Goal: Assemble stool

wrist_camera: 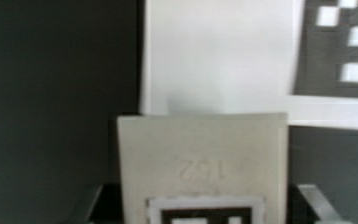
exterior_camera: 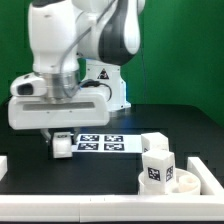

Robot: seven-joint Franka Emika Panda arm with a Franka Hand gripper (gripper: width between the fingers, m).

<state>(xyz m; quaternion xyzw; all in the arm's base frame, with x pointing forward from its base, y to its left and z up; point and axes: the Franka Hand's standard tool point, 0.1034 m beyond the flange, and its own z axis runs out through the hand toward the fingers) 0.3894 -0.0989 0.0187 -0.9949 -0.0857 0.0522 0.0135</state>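
Observation:
My gripper (exterior_camera: 60, 147) hangs low over the table at the exterior view's left, next to the marker board (exterior_camera: 102, 143). It is shut on a chunky white stool leg (exterior_camera: 62, 145) with a square tag. In the wrist view the leg (wrist_camera: 202, 150) fills the middle between my gripper (wrist_camera: 208, 206), with one of the fingers (wrist_camera: 101, 200) pressed to each side and the tag at its near end. The round white seat (exterior_camera: 192, 182) lies at the front right with a tagged leg (exterior_camera: 157, 167) standing in it and another leg (exterior_camera: 153, 144) just behind.
The marker board (wrist_camera: 229, 60) lies right behind the held leg on the black table. A white border rail (exterior_camera: 60, 214) runs along the table's front edge. The robot's base (exterior_camera: 105, 85) stands behind the board.

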